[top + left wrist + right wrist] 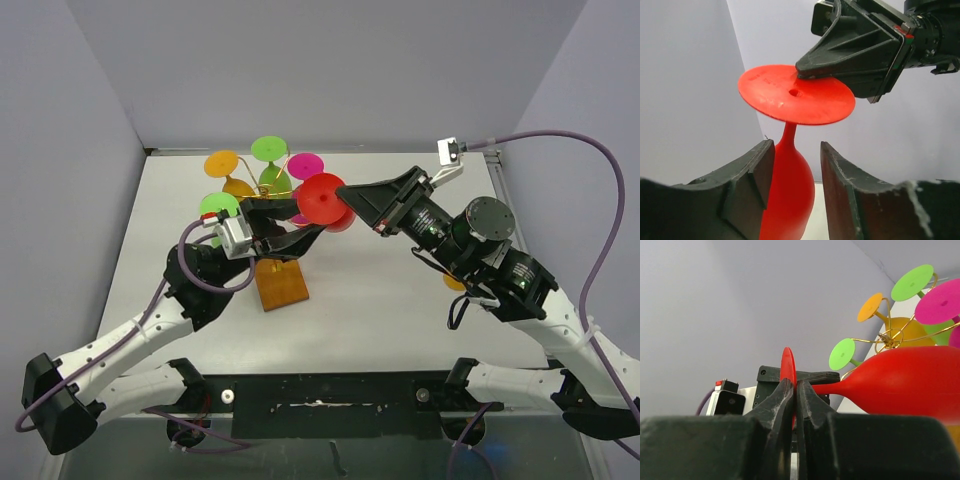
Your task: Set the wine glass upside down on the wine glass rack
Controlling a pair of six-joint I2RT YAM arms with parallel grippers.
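The red wine glass [322, 200] hangs upside down in the air, its flat foot on top. My right gripper [346, 193] is shut on the rim of that foot; in the right wrist view [795, 385] the foot [788, 365] is pinched edge-on between the fingers. My left gripper [304, 233] is open around the red bowl [790, 185]. Its left pad is against the bowl and its right finger [840, 175] stands apart. The wine glass rack [268, 188], gold wire on a brown wooden base [281, 285], stands just left of the glass. Its wire arms show in the right wrist view [890, 337].
Orange [222, 163], green [267, 148], pink [305, 165] and another green [218, 205] glass hang upside down on the rack. Grey walls close the table at the left, back and right. The right arm's cable [590, 160] loops at the far right.
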